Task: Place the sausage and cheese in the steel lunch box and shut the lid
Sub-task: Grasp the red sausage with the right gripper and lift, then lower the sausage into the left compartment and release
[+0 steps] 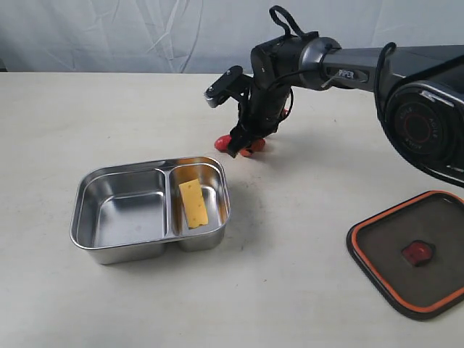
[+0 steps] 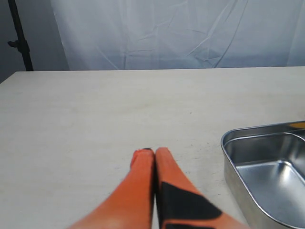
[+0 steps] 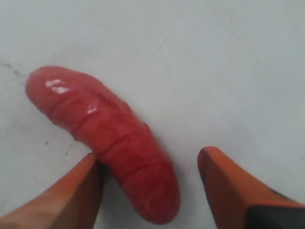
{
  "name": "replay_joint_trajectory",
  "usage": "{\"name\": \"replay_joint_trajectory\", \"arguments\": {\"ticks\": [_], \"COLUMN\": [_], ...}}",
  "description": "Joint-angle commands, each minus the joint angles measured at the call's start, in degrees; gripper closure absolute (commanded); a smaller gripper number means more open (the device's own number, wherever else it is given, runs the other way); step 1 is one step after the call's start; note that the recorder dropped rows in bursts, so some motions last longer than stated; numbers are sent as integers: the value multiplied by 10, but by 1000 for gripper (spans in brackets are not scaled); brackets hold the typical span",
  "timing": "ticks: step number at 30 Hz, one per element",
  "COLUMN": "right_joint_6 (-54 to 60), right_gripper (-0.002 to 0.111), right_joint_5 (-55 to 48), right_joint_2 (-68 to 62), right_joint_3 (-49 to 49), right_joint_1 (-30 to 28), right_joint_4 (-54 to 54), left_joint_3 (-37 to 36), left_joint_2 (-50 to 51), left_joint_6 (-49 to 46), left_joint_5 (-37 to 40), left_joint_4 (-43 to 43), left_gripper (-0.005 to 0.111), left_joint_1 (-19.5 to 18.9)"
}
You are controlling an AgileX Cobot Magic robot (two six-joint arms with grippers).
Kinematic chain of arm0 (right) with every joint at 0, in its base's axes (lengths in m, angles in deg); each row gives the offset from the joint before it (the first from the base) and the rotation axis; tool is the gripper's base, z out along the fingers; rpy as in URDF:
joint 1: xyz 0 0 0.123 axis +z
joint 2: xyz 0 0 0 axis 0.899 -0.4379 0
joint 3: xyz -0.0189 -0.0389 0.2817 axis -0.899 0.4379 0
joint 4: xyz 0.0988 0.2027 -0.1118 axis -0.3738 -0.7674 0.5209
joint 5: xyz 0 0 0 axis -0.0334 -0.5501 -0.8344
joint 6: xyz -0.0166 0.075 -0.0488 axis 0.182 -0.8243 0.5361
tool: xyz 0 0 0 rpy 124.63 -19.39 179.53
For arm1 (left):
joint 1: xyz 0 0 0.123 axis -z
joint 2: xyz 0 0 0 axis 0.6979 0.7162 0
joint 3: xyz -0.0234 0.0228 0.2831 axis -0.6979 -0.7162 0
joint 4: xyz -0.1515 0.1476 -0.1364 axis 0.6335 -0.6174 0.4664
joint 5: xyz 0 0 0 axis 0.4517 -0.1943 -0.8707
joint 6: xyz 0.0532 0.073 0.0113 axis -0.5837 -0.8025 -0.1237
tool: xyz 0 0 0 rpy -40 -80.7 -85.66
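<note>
The glossy red sausage (image 3: 107, 138) lies on the table, seen small under the arm as a red shape (image 1: 223, 141) in the exterior view. My right gripper (image 3: 150, 167) is down over it and open: one orange finger (image 3: 71, 191) touches its side, the other finger (image 3: 228, 186) stands apart. The yellow cheese (image 1: 193, 203) lies in the right compartment of the steel lunch box (image 1: 94, 239). The dark lid (image 1: 384, 239) with its red valve tab rests flat at the right. My left gripper (image 2: 154, 152) is shut on nothing, beside the lunch box (image 2: 248, 191).
The right arm (image 1: 341, 69) reaches in from the right across the table's back. A white cloth backdrop hangs behind the table. A dark stand pole (image 2: 19, 38) rises at the far edge in the left wrist view.
</note>
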State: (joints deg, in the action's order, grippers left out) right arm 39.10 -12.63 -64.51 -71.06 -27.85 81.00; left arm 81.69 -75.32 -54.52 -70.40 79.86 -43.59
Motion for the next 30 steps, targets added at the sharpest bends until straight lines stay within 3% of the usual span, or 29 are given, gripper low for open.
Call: {"name": "replay_joint_trajectory", "arguments": {"ticks": [1,2,4,10,15,22,30], "right_joint_6": [3,3,1,-78,-79,-97,-103], "right_gripper": [68,89,108,108,108,108,108], "right_joint_5": [-28,-44,-72,-86,-142,-179,-132], "right_joint_2": [-13,-13,-6,94,171,153,88], "right_joint_3": [-8,-8,-8,-8,-8,-6,-6], "right_joint_1": [-1,-1,-1,9,119,207,223], "right_joint_4": [-4,-4,-20,-38,-99,-116,-187], "left_joint_3": [-1,-1,-1,-1,-1,-1,-1], "left_joint_2": [-3,-3,-3,-3,-3,-3,-3], "left_joint_6": [1,1,1,1,1,1,1], "left_joint_5": [-8,-8,-8,-8,-8,-8,-8], "left_joint_4": [0,0,0,0,0,0,0], "left_gripper": [107,107,107,107,107,107,107], "left_joint_1": [0,0,0,0,0,0,0]}}
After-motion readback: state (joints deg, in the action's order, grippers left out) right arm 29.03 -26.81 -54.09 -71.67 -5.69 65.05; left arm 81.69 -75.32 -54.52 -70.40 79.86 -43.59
